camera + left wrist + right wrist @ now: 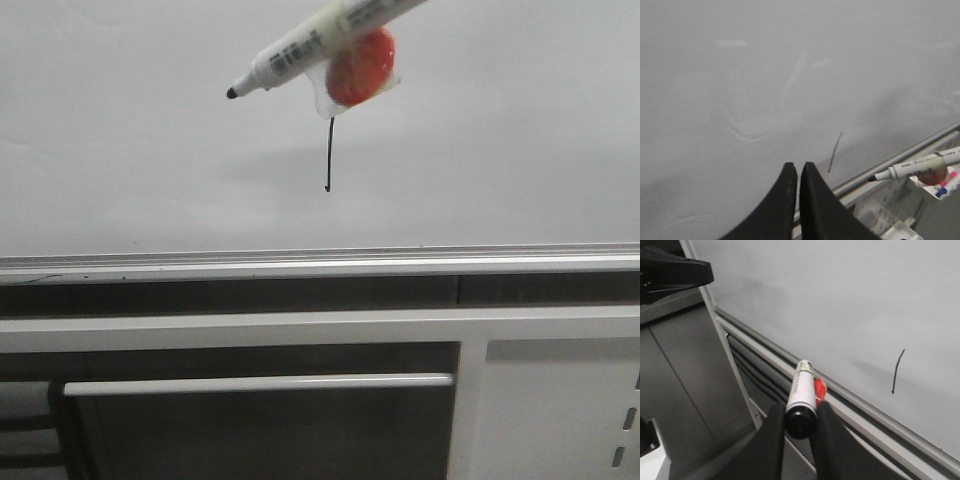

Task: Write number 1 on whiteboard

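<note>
The whiteboard (pixel 120 130) was seen filling the upper front view, its silver ledge (pixel 300 262) running along the lower edge. The right gripper (pixel 800 427) was closed on a white marker pen (pixel 801 397), which was held tilted just off the board. The left gripper (pixel 796 200) was raised before the board, jaws pressed together, holding nothing. The number 1 (pixel 330 153) was drawn near the board's middle, just below the pen.

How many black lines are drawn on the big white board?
1. The number 1 is a thin black stroke on the whiteboard, just below the marker pen held by the right gripper. No others show.
</note>
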Controlling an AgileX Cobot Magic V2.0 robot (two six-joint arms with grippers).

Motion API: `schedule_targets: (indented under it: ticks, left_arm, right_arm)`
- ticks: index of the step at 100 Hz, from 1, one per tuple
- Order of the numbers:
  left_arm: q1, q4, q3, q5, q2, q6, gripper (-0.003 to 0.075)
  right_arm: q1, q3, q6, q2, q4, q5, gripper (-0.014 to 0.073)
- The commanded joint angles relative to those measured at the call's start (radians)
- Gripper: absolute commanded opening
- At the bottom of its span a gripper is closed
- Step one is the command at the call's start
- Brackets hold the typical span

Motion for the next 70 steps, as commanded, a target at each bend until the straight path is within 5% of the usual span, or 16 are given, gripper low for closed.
schedule_targets:
  ticks: [1,42,70]
  left_arm:
    - [0.001,-0.01,-0.056,0.073,0.022,0.042,-0.002]
    - [0.001,0.052,-0.185,0.437,0.185,0.178,0.001]
    - [0.001,0.084,-0.227,0.459,0.209,0.182,0.0311]
  right_arm:
    - [0.003,-0.106,-0.016,0.026,-0.027,0.057,-0.0043]
    - [0.003,-0.452,-0.016,0.251,-0.119,0.416,-0.0043]
    - [0.003,-0.643,-0.032,0.357,-0.147,0.592,-0.0044]
